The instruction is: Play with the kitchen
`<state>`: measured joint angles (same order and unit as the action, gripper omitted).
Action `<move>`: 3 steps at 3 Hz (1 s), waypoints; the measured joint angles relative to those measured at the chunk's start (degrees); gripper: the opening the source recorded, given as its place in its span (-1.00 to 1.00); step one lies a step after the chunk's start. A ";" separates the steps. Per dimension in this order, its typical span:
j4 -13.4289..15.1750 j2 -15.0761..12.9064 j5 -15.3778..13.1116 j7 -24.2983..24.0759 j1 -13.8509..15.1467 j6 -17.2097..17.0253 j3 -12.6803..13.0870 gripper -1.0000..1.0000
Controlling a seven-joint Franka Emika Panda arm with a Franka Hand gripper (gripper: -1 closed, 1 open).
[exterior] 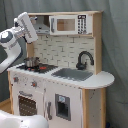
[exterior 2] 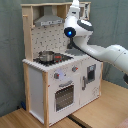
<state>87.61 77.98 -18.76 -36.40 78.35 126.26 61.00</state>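
The kitchen (exterior: 65, 95) is a tall white and light-wood toy with a tiled back wall, a black faucet (exterior: 84, 59), a sink (exterior: 72, 74) and a stovetop (exterior: 37, 67). In the second exterior view the kitchen (exterior 2: 37, 82) shows its grey hood (exterior 2: 47, 20), its knobs (exterior 2: 58, 76) and a windowed oven door (exterior 2: 65, 96). My gripper (exterior: 24, 20) is raised high above the stovetop, close to the hood. In the second exterior view the gripper (exterior 2: 75, 7) points up beside the kitchen's top edge. It holds nothing that I can see.
A small metal pot (exterior: 31, 62) stands on the stovetop, the same pot (exterior 2: 46, 55) in the second exterior view. A toy microwave (exterior: 67, 24) sits in the top shelf. The arm (exterior 2: 107, 52) reaches in over the stovetop side. Grey curtain hangs behind.
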 joint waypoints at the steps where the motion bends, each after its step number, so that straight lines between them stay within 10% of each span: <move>1: -1.51 -0.19 2.79 0.00 2.25 -0.94 0.01 -1.00; 3: -3.02 -5.01 8.98 3.38 4.02 -5.00 2.20 -1.00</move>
<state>84.59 72.97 -9.78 -33.02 82.37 121.26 63.20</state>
